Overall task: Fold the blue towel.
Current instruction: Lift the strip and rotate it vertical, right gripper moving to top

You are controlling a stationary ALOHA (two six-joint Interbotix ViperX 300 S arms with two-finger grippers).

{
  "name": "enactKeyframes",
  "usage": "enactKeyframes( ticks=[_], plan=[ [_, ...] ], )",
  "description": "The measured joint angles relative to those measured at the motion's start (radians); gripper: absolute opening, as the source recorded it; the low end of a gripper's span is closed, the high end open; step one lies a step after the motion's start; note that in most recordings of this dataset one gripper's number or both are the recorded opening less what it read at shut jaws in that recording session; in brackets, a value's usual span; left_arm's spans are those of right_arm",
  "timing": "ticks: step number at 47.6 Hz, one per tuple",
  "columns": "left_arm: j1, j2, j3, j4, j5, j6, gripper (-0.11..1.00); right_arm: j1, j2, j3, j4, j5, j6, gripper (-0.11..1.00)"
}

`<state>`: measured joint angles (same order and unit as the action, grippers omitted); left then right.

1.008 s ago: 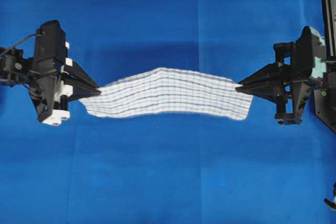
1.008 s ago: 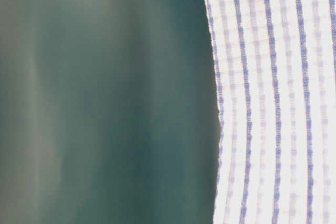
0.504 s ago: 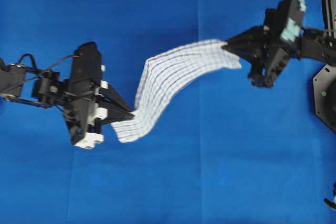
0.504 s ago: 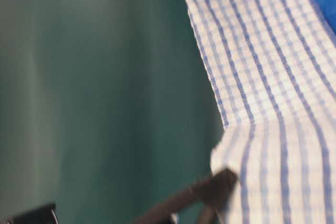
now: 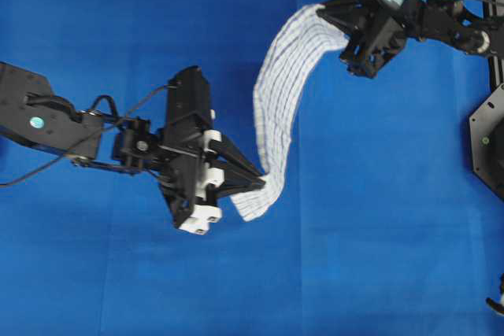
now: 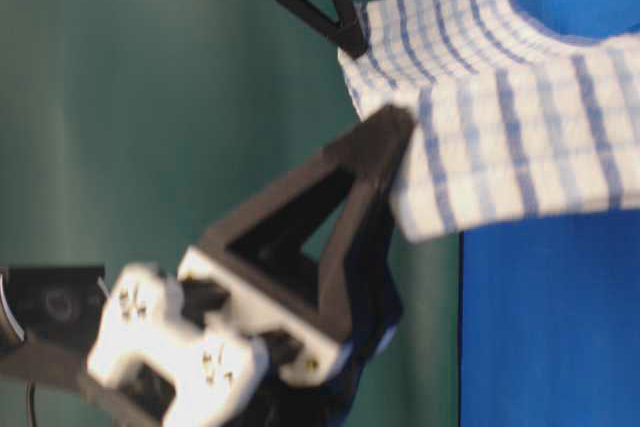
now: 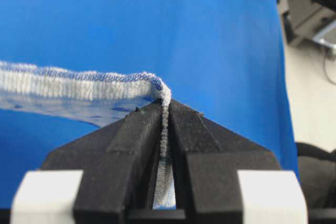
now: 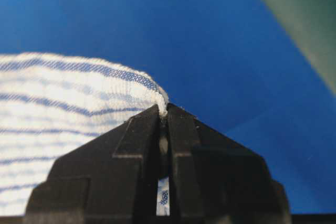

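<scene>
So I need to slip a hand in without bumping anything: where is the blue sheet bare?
Bare blue sheet runs along the whole bottom edge below the left gripper, and across the top left above the left arm. The middle is crowded: the white blue-striped towel hangs between that gripper and the right gripper, both shut on it. The right edge holds black arm hardware.

white blue-striped towel [image 5: 277, 104], blue sheet [image 5: 378, 234]

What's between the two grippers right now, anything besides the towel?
Only the white blue-striped towel spans from the left gripper to the right gripper; the overhead view shows just the blue sheet beneath.
</scene>
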<state>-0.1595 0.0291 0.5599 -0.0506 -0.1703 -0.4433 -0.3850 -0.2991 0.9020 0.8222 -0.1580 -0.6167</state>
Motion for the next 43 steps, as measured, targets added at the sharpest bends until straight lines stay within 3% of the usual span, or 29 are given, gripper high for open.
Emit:
enactKeyframes(
  ticks=[21, 43],
  plan=[
    [-0.015, 0.112, -0.097, 0.000, -0.058, -0.002, 0.04, -0.003, 0.120, -0.137, -0.017, 0.000, -0.037, -0.04],
    [-0.009, 0.206, -0.123, -0.005, -0.244, 0.002, 0.04, -0.012, 0.138, -0.152, -0.023, 0.000, -0.037, -0.04]
  ],
)
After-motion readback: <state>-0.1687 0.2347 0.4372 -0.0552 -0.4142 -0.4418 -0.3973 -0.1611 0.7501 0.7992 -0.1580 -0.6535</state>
